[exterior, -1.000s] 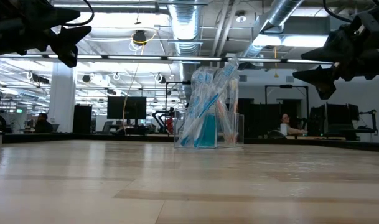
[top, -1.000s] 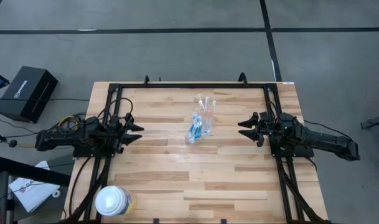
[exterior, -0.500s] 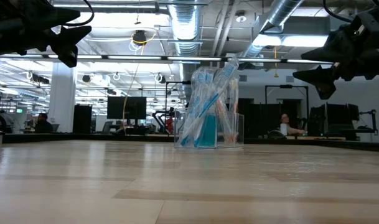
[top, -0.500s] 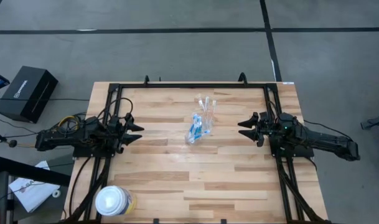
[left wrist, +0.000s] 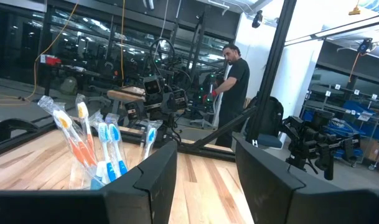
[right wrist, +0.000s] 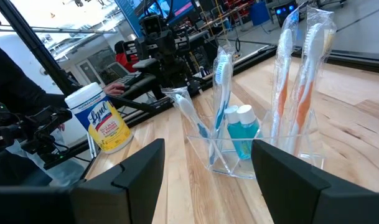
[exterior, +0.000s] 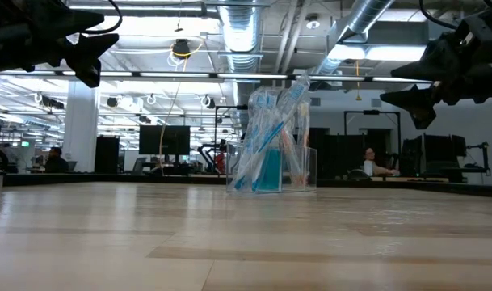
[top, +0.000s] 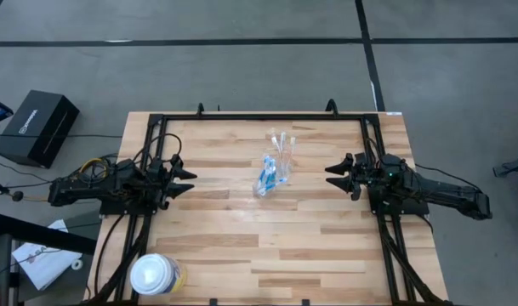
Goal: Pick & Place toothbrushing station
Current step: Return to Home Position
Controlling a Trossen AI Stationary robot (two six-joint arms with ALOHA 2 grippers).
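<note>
The clear cup (exterior: 308,167) of toothbrushes (top: 265,171) stood on the worktop (top: 241,242). The left fingers (top: 184,176) and the right fingers (top: 335,168) were spread open, one on each side of the cup and well apart from it. Bare wood lay all around the cup.

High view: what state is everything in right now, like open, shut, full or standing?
Left gripper: open, empty, raised at left.
Right gripper: open, empty, raised at right.
Clear organizer: upright, loaded.
Toothbrushes: standing inside organizer, leaning.
Blue tubes: upright inside organizer, capped.
Wipes canister: upright, lid on.
</note>
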